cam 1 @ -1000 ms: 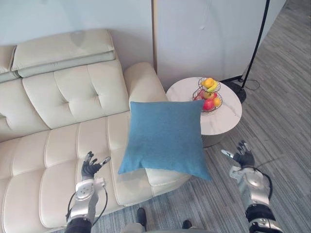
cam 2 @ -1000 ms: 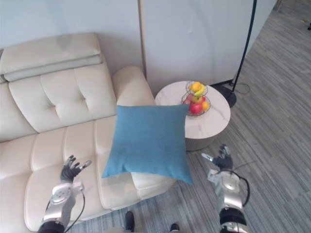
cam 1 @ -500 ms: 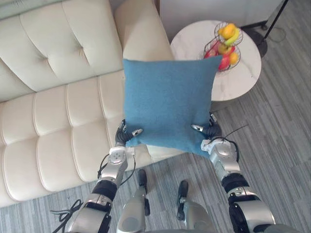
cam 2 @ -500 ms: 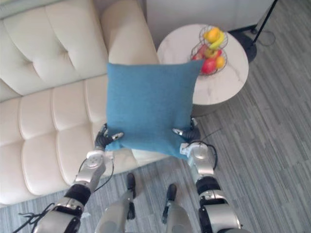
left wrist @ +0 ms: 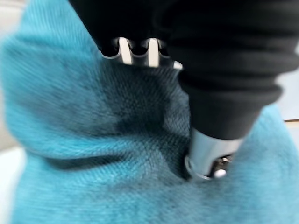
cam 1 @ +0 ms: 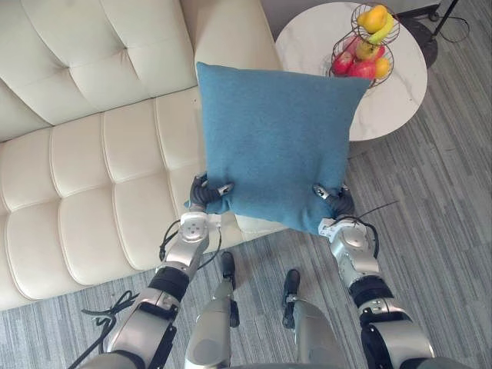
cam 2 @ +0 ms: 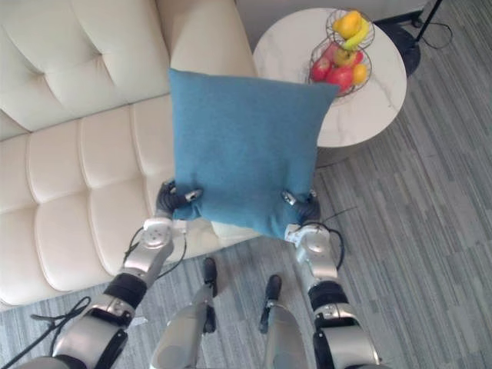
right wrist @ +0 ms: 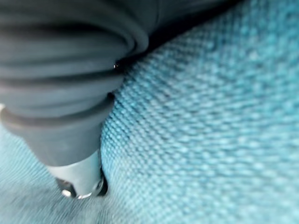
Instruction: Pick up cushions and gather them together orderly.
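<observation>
A square blue cushion (cam 1: pixel 277 138) lies over the cream sofa's (cam 1: pixel 92 177) right end, its top edge toward the armrest (cam 1: pixel 231 38). My left hand (cam 1: pixel 206 196) pinches its lower left corner, thumb on the front and fingers behind. My right hand (cam 1: pixel 334 201) pinches the lower right corner the same way. In the left wrist view the thumb (left wrist: pixel 210 154) presses a dent into the blue cloth (left wrist: pixel 93 154). In the right wrist view the thumb (right wrist: pixel 79 177) bears on the cloth (right wrist: pixel 210 140) too.
A round white side table (cam 1: pixel 400 84) stands right of the sofa, bearing a two-tier wire basket of fruit (cam 1: pixel 367 46). A dark lamp base (cam 1: pixel 450 11) sits behind it. Grey striped carpet (cam 1: pixel 446 231) lies to the right.
A second ago both hands hung open, apart from the cushion lying on the armrest. They have closed on its lower corners; the camera has tilted down.
</observation>
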Robot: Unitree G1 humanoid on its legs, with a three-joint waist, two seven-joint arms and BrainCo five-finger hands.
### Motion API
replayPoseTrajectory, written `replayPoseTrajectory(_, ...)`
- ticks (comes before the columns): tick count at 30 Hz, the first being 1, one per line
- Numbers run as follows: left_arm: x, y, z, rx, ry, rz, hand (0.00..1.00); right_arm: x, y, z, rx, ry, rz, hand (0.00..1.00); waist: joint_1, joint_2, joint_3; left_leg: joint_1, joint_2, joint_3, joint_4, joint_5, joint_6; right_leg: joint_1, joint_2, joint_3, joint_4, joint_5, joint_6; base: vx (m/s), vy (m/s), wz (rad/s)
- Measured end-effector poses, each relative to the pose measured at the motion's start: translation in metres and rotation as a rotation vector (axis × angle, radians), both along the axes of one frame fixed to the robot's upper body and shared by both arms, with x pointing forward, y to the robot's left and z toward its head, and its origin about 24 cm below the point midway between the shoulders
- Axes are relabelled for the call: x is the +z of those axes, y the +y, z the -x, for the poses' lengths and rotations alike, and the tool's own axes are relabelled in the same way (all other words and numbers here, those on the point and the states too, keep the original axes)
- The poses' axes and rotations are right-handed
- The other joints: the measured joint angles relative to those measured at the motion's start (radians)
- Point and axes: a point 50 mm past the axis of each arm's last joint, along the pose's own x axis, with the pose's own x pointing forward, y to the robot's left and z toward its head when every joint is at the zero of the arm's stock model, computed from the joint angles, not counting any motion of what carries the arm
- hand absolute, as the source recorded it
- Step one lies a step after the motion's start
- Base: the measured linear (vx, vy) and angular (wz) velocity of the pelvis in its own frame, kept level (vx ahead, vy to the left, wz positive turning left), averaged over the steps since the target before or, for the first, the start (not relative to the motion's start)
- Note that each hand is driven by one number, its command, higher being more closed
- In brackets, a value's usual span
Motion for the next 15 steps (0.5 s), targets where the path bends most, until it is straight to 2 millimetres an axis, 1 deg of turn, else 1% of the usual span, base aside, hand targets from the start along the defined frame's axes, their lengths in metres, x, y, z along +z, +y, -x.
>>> replayPoseTrajectory(2,0.002,-0.006,0.004,-0.029,-0.015,0.015,1.00,-0.008,-0.001,0.008,0.001,0.023,0.001,1.00,-0.002,0.000,0.000,0.032,0.000,0.002,-0.007,0.000,0.000,0.027,0.000,0.001,-0.001,0.000,0.000,0.09,-0.009,-0.04)
replayPoseTrajectory(5,-0.001,-0.013,0.019,-0.068,-0.025,0.048,1.00,-0.017,-0.004,0.024,0.004,0.037,0.000,1.00,-0.011,0.002,-0.003,0.095,-0.004,0.002,-0.035,-0.001,-0.001,0.085,0.000,0.000,-0.021,-0.003,0.005,0.08,0.009,-0.02)
replayPoseTrajectory(6,-0.005,-0.014,0.024,-0.079,-0.015,0.062,1.00,-0.020,-0.005,0.030,0.007,0.042,-0.001,1.00,-0.016,0.002,-0.004,0.108,-0.007,0.000,-0.035,-0.004,-0.006,0.105,-0.001,0.000,-0.029,-0.008,0.006,0.05,0.018,0.04)
replayPoseTrajectory(7,-0.012,-0.014,0.031,-0.091,0.007,0.078,1.00,-0.025,-0.007,0.037,0.008,0.054,-0.004,1.00,-0.022,0.002,-0.009,0.121,-0.010,-0.001,-0.035,-0.004,-0.006,0.125,-0.002,-0.001,-0.043,-0.008,0.007,0.04,0.017,0.05)
replayPoseTrajectory(8,-0.015,-0.014,0.034,-0.093,0.017,0.083,1.00,-0.026,-0.007,0.039,0.009,0.058,-0.006,1.00,-0.024,0.003,-0.009,0.129,-0.011,-0.001,-0.035,-0.004,-0.006,0.136,-0.002,-0.002,-0.049,-0.008,0.007,0.03,0.014,0.05)
replayPoseTrajectory(10,-0.025,-0.013,0.047,-0.100,0.048,0.119,1.00,-0.032,-0.008,0.052,0.019,0.070,-0.015,1.00,-0.036,0.006,-0.015,0.154,-0.013,-0.010,-0.035,-0.004,-0.006,0.177,-0.001,-0.014,-0.069,-0.007,0.007,0.03,0.010,0.17)
replayPoseTrajectory(11,-0.031,-0.013,0.056,-0.106,0.065,0.133,1.00,-0.036,-0.009,0.060,0.021,0.080,-0.018,1.00,-0.047,0.009,-0.030,0.165,-0.014,-0.018,-0.035,-0.004,-0.006,0.200,-0.001,-0.024,-0.083,-0.007,0.007,0.03,0.008,0.24)
replayPoseTrajectory(13,-0.040,-0.013,0.069,-0.117,0.097,0.177,1.00,-0.041,-0.010,0.073,0.022,0.092,-0.025,1.00,-0.049,0.016,-0.068,0.171,-0.013,-0.030,-0.035,-0.005,-0.006,0.214,0.001,-0.031,-0.092,-0.007,0.007,0.03,0.005,0.17)
replayPoseTrajectory(14,-0.043,-0.013,0.077,-0.118,0.109,0.200,1.00,-0.041,-0.010,0.082,0.024,0.090,-0.028,1.00,-0.049,0.027,-0.083,0.181,-0.013,-0.033,-0.035,-0.005,-0.006,0.235,0.003,-0.035,-0.106,-0.004,0.008,0.03,0.003,0.13)
replayPoseTrajectory(15,-0.044,-0.013,0.081,-0.119,0.112,0.208,1.00,-0.042,-0.010,0.086,0.025,0.089,-0.028,1.00,-0.049,0.031,-0.087,0.189,-0.013,-0.035,-0.035,-0.005,-0.006,0.247,0.003,-0.036,-0.111,-0.003,0.008,0.02,0.004,0.10)
